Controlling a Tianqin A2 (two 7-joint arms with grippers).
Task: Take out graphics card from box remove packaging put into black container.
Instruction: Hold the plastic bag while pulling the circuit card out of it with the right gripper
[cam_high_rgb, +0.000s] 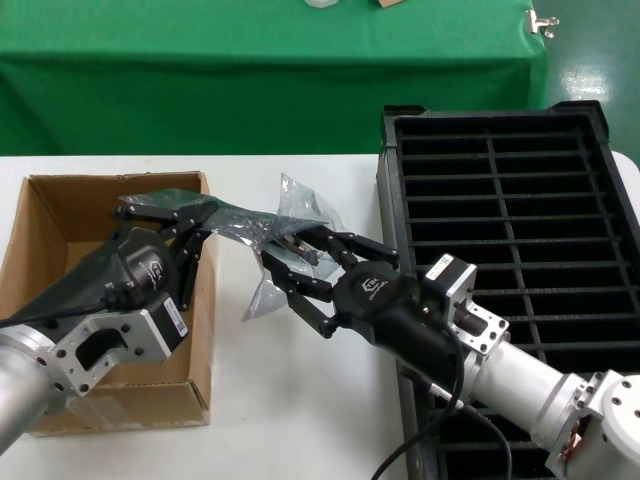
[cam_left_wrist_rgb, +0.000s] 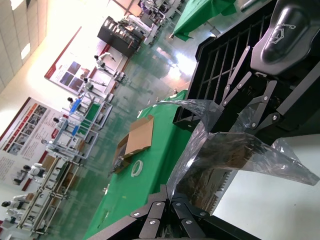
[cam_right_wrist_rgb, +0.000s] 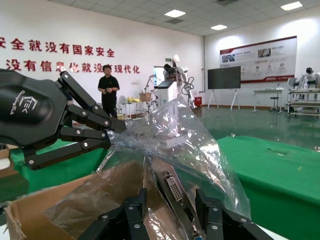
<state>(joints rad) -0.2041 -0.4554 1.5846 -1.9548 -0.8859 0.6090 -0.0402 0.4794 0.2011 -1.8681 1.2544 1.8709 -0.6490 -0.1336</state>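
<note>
The smoky-grey packaging (cam_high_rgb: 240, 215) hangs in the air between the brown box (cam_high_rgb: 60, 200) and the black container (cam_high_rgb: 500, 140). My left gripper (cam_high_rgb: 208, 222) is over the box's right wall, shut on one edge of the bag (cam_left_wrist_rgb: 168, 196). The graphics card (cam_left_wrist_rgb: 225, 155) lies inside the bag as a dark board. Its silver bracket with a white port (cam_right_wrist_rgb: 175, 192) points at my right gripper (cam_right_wrist_rgb: 170, 210). That gripper (cam_high_rgb: 278, 252) is open, and its fingers (cam_right_wrist_rgb: 135, 207) straddle the bracket end through the bag, with a gap on one side.
The white table (cam_high_rgb: 300, 400) carries the box on the left and the slotted container on the right. A green-draped table (cam_high_rgb: 250, 60) stands behind. My right arm reaches over the container's left edge.
</note>
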